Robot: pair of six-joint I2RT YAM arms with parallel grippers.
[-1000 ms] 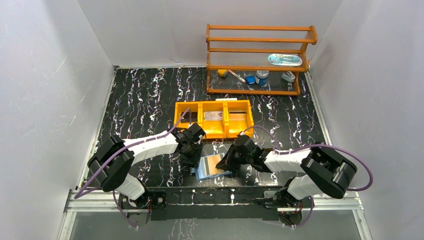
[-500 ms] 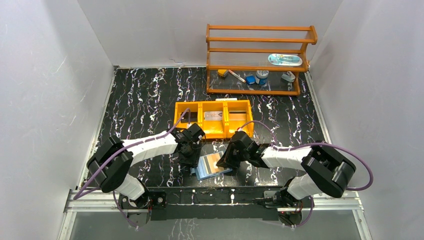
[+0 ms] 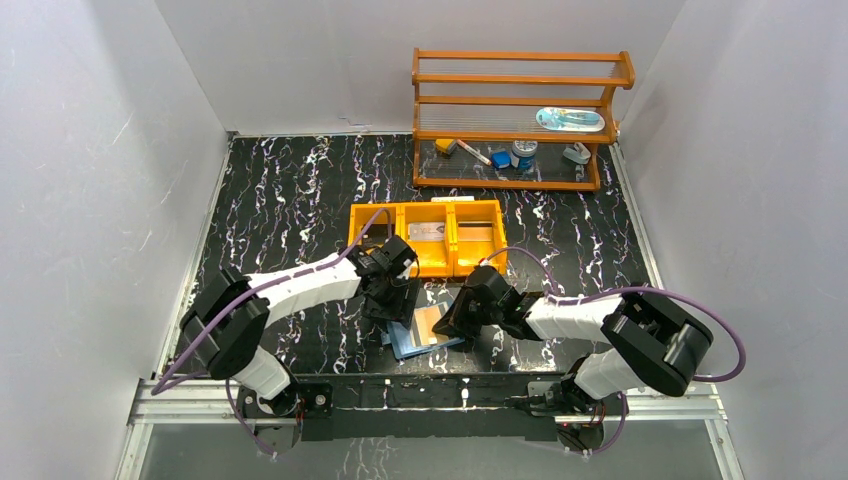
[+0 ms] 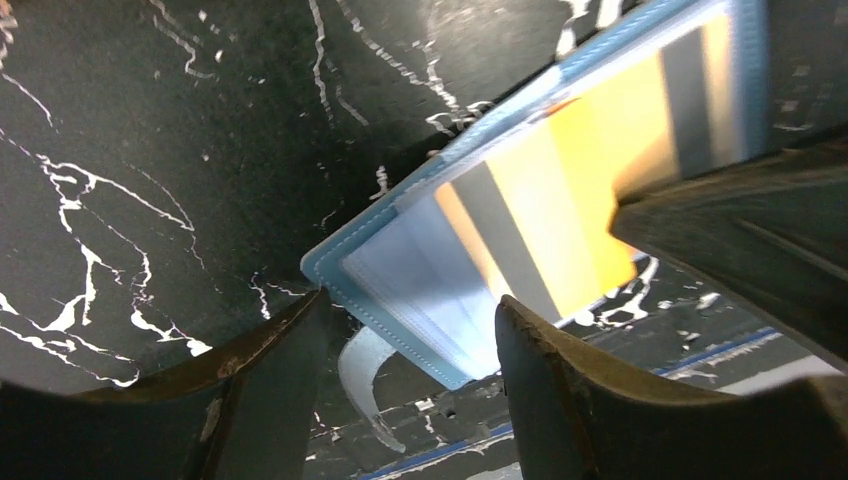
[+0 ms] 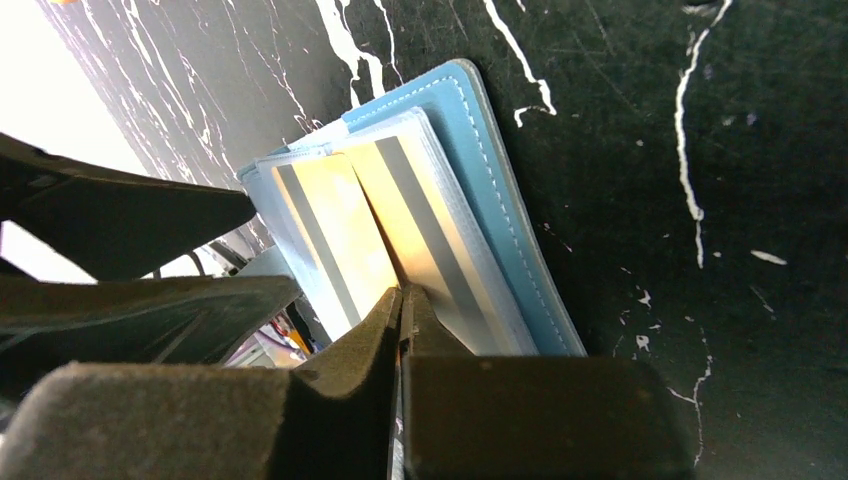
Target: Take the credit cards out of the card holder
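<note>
Our right gripper [image 5: 400,300] has its fingers pressed together, tips down at a long edge of the orange credit card [image 5: 350,230] (whether a card's edge is actually caught between them we cannot tell). The cards' stripes run front to back, so their long axis lies across this gripper. The cards sit in the card holder [image 5: 490,150], which lies open and flat on the black marbled table [image 3: 300,200] near its front edge, between the two arms. Our left gripper [image 4: 410,305] stands spread, straddling the holder's opposite corner without visibly touching it. We judge the right arm the better placed to draw: a pull to the right across that axis, with the left pinning the holder, should slide the orange card [image 4: 585,170] free.
</note>
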